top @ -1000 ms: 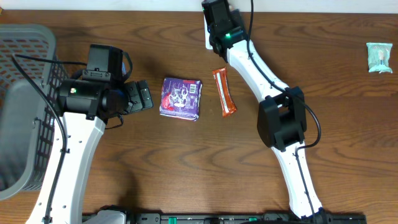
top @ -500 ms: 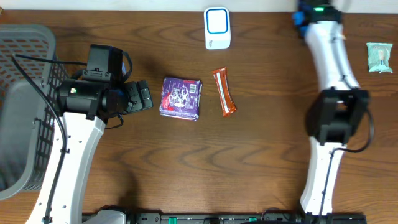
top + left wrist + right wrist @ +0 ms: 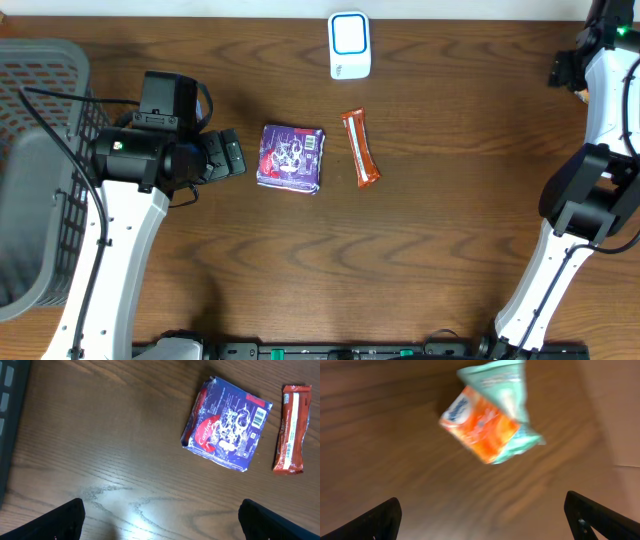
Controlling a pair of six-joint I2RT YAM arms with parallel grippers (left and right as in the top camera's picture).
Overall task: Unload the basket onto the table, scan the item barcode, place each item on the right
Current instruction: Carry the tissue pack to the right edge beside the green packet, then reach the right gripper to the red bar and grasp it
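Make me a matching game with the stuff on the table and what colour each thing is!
Things:
1. square packet
2. snack bar
3. scanner
4. basket

Colours:
A. grey
B. purple
C. white and blue
D. orange-red

Pairs: 1-B, 2-D, 3-C, 4-A

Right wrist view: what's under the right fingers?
A teal packet and an orange one lie on the wood table, blurred, below the open fingers. Overhead, the right arm hides them.
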